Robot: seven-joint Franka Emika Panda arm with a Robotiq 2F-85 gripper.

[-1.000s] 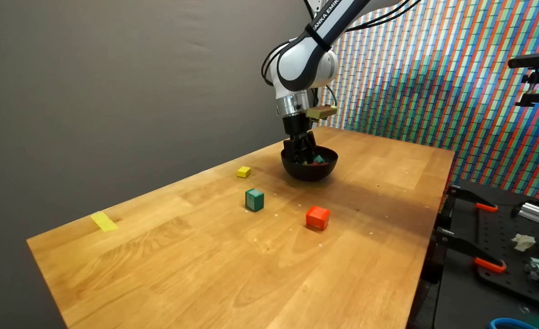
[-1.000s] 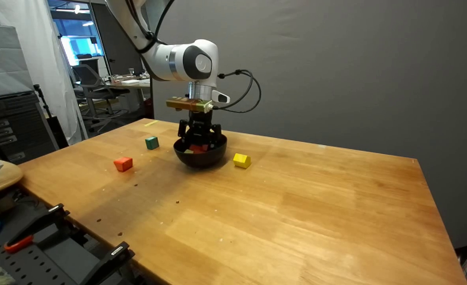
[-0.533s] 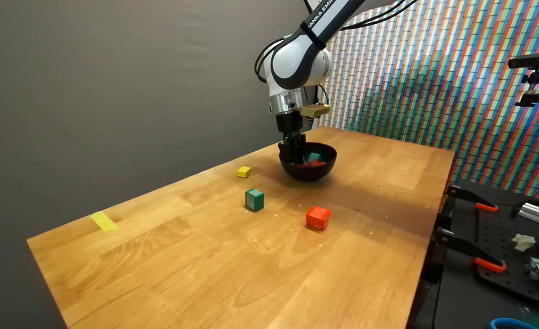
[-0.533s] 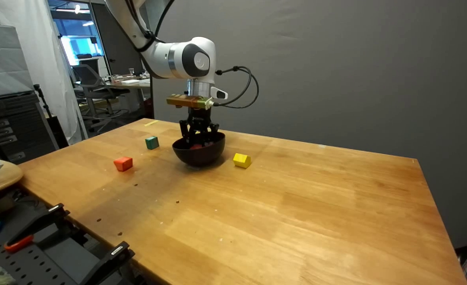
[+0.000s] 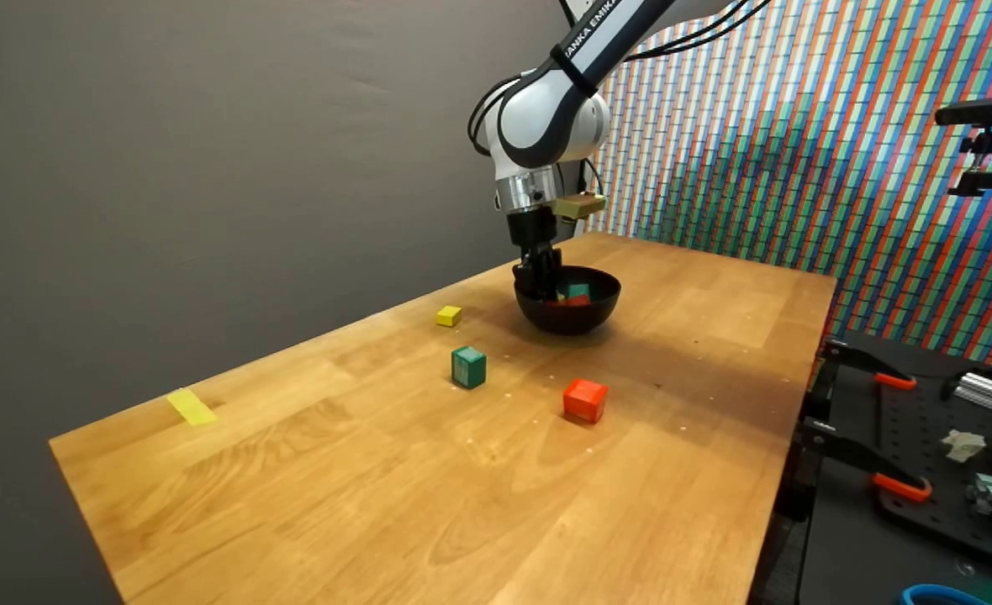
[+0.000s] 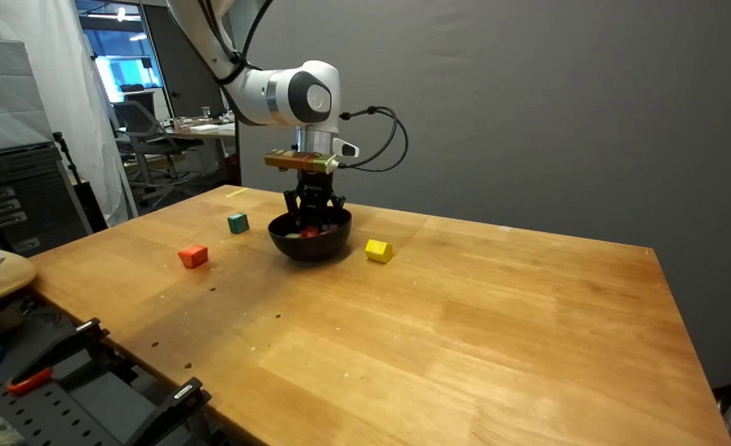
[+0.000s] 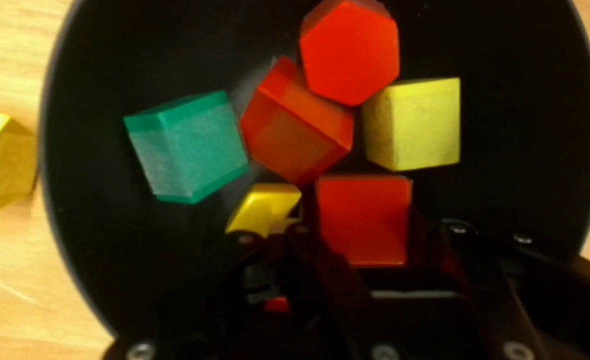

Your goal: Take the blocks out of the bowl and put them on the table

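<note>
Wrist view: the claw [image 7: 377, 232] is inside the bowl [image 7: 540, 125], its half-spread fingers [image 7: 331, 285] right beside a red block [image 7: 365, 217] on both sides; whether they grip it I cannot tell. Just above it in that view are a tilted red block [image 7: 295, 122] and a yellow block [image 7: 422, 125], with a six-sided red block [image 7: 350, 55] beyond and a green block [image 7: 195, 150] to the left. The claw partly covers a second yellow block [image 7: 265, 207]. Outside the bowl, an orange block [image 6: 193, 256], another green block [image 6: 238, 223] and a third yellow block [image 6: 379, 251] sit apart on the table [image 6: 495, 322] in both exterior views; a yellow strip [image 5: 192, 407] lies near its edge. The red block between the fingers shows a nearly square face, sides running almost straight up and across; its long axis I cannot tell. The tilted one slants down to the right.
</note>
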